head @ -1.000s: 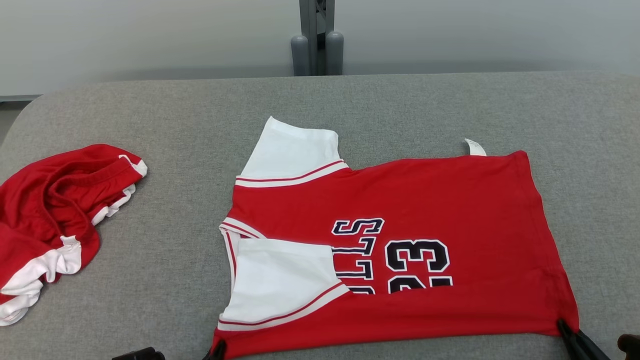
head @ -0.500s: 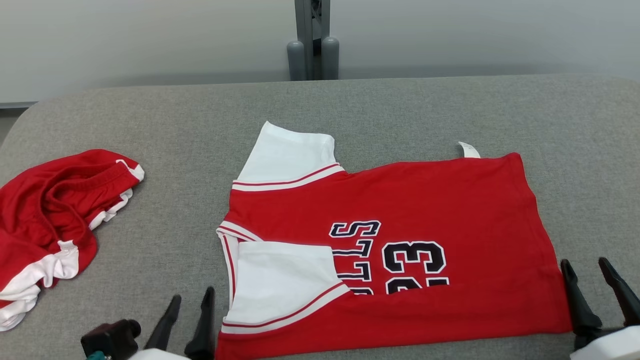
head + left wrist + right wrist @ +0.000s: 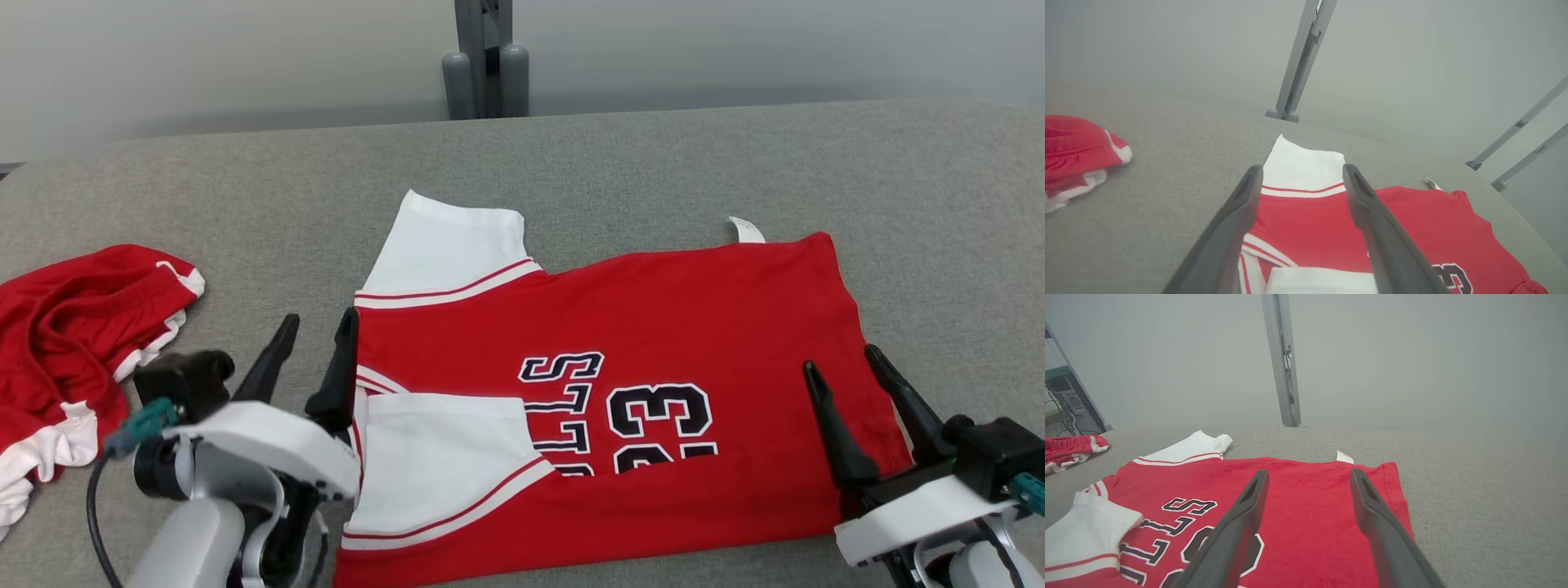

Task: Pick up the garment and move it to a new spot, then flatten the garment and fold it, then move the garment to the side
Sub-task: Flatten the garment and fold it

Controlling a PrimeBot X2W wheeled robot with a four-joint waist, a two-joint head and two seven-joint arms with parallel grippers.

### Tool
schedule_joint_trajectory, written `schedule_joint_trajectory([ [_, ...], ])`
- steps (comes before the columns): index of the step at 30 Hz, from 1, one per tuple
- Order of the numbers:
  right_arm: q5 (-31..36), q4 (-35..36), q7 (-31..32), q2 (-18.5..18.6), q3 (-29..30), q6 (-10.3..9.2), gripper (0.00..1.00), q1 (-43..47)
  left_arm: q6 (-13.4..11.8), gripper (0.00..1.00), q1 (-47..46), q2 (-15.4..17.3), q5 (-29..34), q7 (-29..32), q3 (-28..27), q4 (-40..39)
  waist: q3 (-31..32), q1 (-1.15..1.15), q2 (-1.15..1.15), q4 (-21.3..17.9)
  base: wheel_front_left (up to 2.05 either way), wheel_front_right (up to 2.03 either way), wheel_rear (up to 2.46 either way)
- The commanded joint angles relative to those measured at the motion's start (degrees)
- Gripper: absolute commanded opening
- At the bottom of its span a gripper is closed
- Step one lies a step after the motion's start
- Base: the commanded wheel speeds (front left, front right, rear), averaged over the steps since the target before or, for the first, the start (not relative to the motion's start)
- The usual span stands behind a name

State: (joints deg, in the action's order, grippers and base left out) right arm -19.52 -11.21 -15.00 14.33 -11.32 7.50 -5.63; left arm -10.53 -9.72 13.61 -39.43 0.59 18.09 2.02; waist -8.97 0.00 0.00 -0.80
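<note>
Red knit, soft and limp, the jersey (image 3: 678, 327) would sag unless pinched at its far edge, ahead of the spread, empty jaws of the left gripper (image 3: 320, 317) and right gripper (image 3: 839, 359).

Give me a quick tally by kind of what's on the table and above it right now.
Flattened jerseys: 1, the red jersey, its near edge folded over.
Crumpled garments: 1, the red-and-white bundle at the table's left.
Grippers: 2, the left gripper and the right gripper, both with jaws open and holding nothing.
Total: 4
</note>
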Motion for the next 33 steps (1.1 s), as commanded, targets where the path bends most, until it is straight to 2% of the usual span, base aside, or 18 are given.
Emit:
schedule_joint_trajectory([
  [1, 0.4, 0.0, -0.3, 0.3, -0.1, -0.02, 1.0, -1.3, 0.6, 1.0, -2.7, 0.7, 0.0, 0.8, 0.0, 1.1, -1.3, 0.0, 0.0, -1.1, 0.0, 0.0, 0.0],
  [6, 0.6, -0.1, -0.3, -0.3, -0.9, -0.02, 1.0, -5.1, 2.1, 1.0, -13.1, 2.8, -1.6, 8.8, -0.1, 8.6, -4.9, 0.0, 0.0, -4.1, 0.0, 0.0, 0.0],
  [14, 1.0, 0.4, -0.3, -2.0, -1.4, -0.02, 1.0, -8.6, 5.0, 1.0, -30.9, 6.0, -6.6, 25.8, -0.4, 20.4, -10.5, 0.0, 0.0, -7.8, 0.0, 0.0, 0.0],
  [20, 1.1, 0.7, -0.3, -3.6, -2.3, -0.02, 1.0, -10.2, 5.9, 1.0, -41.2, 8.7, -8.0, 36.4, 0.4, 26.8, -14.1, 0.0, 0.0, -10.3, 0.0, 0.0, 0.0],
  [27, 0.9, 0.7, -0.3, -5.2, -2.4, -0.02, 1.0, -11.1, 7.6, 1.0, -47.0, 12.4, -5.5, 43.6, 3.6, 31.8, -16.8, 0.0, 0.0, -12.9, 0.0, 0.0, 0.0],
  [33, 0.6, 0.5, -0.3, -6.1, -3.3, -0.02, 1.0, -11.9, 7.8, 1.0, -48.5, 13.8, -4.1, 44.4, 4.7, 33.7, -18.7, 0.0, 0.0, -15.0, 0.0, 0.0, 0.0],
])
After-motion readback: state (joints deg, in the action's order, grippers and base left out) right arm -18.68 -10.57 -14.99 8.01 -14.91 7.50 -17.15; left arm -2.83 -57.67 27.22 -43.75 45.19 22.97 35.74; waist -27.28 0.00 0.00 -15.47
